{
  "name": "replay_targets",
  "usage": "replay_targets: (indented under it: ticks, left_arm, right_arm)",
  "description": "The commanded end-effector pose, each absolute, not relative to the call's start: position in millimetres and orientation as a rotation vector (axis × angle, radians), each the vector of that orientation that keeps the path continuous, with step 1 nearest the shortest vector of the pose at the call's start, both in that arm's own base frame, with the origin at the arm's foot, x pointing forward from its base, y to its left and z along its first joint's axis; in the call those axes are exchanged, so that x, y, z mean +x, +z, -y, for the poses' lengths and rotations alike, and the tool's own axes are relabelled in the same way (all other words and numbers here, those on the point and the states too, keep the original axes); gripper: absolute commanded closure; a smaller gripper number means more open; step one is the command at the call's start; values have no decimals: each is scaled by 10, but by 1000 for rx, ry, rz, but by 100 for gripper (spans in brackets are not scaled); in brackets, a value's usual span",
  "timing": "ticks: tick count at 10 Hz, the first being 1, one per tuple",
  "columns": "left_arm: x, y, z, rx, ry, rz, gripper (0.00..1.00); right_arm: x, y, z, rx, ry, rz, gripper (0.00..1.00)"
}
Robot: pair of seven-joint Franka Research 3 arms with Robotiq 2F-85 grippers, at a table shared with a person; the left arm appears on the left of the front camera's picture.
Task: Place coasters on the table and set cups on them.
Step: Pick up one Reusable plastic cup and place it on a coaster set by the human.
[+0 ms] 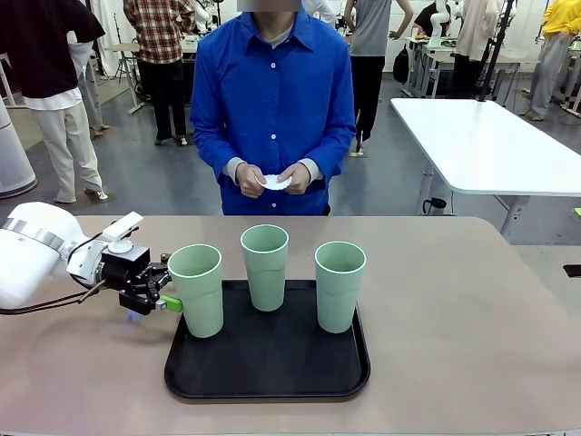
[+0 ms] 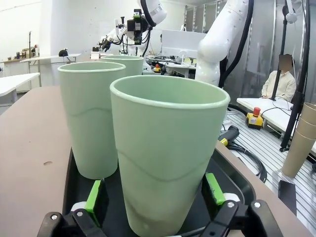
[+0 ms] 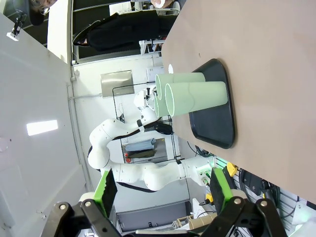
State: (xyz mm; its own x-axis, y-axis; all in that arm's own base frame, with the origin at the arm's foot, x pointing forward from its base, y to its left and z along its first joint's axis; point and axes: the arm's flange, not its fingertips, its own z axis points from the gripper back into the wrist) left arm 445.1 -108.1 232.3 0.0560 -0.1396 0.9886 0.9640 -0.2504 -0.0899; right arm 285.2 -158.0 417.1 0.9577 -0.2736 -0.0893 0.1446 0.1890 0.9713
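Spanning the whole foreground of the front view, the bench (image 1: 454, 318) ran off the picture at both sides and at the near edge. The person (image 1: 272, 100) in a blue shirt stood at its far side, cut off at the waist by the bench edge. On the bench, near the robot, lay a black tray (image 1: 272, 389), and all three cups stood upright on it: the left cup (image 1: 198, 295), the middle cup (image 1: 264, 268) and the right cup (image 1: 339, 289). The left wrist view crowded them together (the farthest was little more than a rim behind the other two), and the right wrist view showed them sideways and overlapping.

The left end effector (image 1: 168, 286) sat low at the left cup. From the front its far finger was hidden behind the cup. The left wrist view showed the jaws wide, one green pad on either side of the cup's base, with a clear gap on one side; whether the other pad touched could not be told. The right end effector (image 3: 163, 180) was spread wide with nothing between its fingers, well away from the tray. The coasters (image 1: 275, 183) were a white scrap between the person's hands (image 1: 250, 179), mostly covered, so their number could not be told.
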Motion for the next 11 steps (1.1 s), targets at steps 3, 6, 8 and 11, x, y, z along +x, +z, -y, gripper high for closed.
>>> replay_targets:
  ticks: [3,6,8,11]
  left_arm:
    - [4458,2296,1208,-1360,-1427,897,0]
    - [4455,2244,1303,-1360,-1465,881,0]
    - [4446,2212,1364,-1368,-1480,866,0]
    - [4460,2171,1427,-1372,-1493,859,0]
  right_arm:
    - [2873,4175,1582,1365,-300,126,0]
    - [2873,4175,1582,1365,-300,126,0]
    - [2873,4175,1582,1365,-300,126,0]
    - [2873,4175,1582,1365,-300,126,0]
